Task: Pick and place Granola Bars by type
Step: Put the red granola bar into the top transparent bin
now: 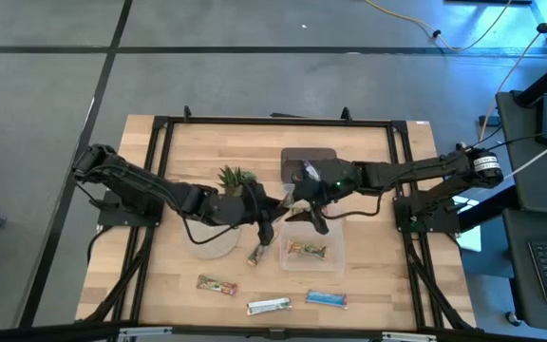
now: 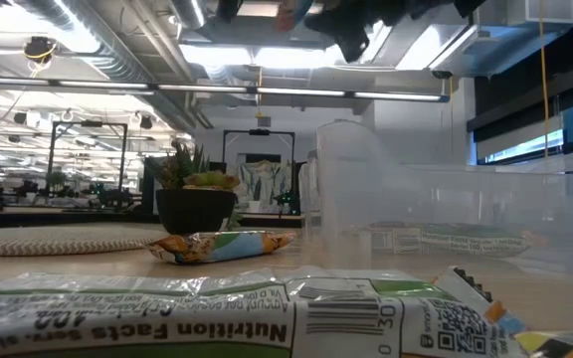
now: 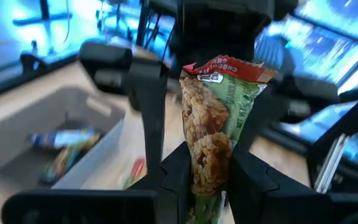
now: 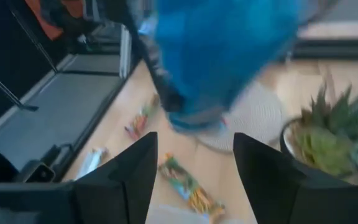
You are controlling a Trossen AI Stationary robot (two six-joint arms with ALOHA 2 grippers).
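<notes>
Mostly hidden: both hands meet over the middle of the surface [image 1: 368, 275] and cover each other in the high view. Left hand [image 3: 207, 186] is pinched narrow on a green-and-red granola bar [image 3: 213, 124], held upright, its lower end cut off behind the fingers. Right hand [image 4: 194, 155] has its fingers spread, nothing seen between them; a blurred blue shape fills much of that wrist view, can't tell what it is. Clear tray [image 1: 335, 258] near the middle holds one bar [image 1: 307, 250]; a second, darker tray [image 1: 297, 157] behind it is half covered by the right arm, contents unreadable. Loose bars on the surface, four counted: one beside the woven mat [image 1: 212, 245] at [image 1: 257, 254], then three along the near edge, green-red [image 1: 216, 284], silver-white [image 1: 268, 305], blue [image 1: 326, 298]. One potted plant [image 1: 237, 178], partly hidden by the left arm.
</notes>
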